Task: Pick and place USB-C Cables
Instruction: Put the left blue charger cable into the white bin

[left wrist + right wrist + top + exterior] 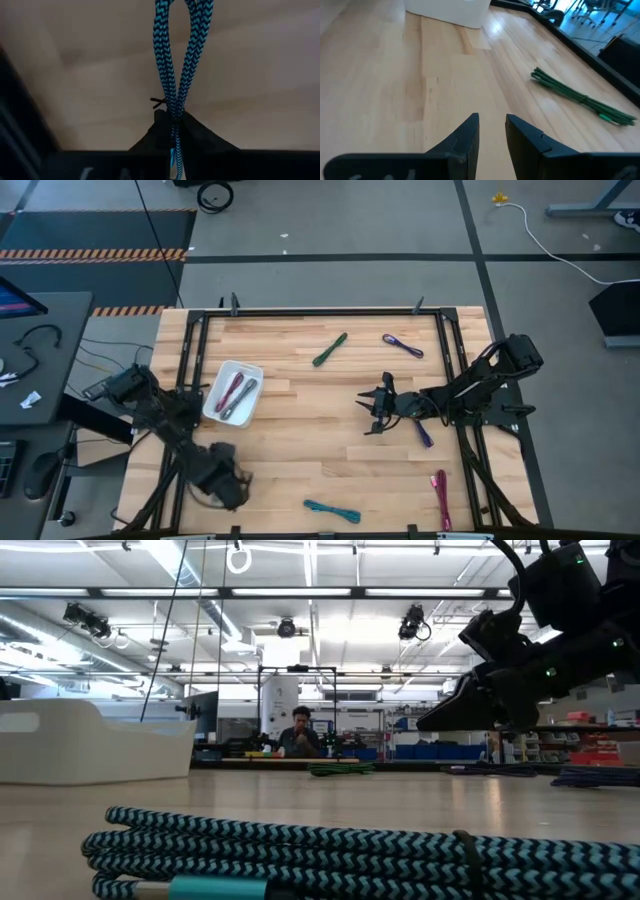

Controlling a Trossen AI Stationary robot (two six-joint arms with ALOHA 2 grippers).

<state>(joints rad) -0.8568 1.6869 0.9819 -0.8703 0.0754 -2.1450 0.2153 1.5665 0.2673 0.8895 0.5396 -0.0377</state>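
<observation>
Count seven cables in the high view: one green (329,350), two purple (402,345) (424,435), two maroon-pink (440,498) (229,392), one grey (243,398) and one teal (332,510). You have one tray (222,370) and two arms.

No text, label, brand or number can be read anywhere.

place: robotics lab/workshop | evidence: ceiling strip lights (320,595), hazard-striped floor tape (95,253), shelving with blue bins (430,751)
</observation>
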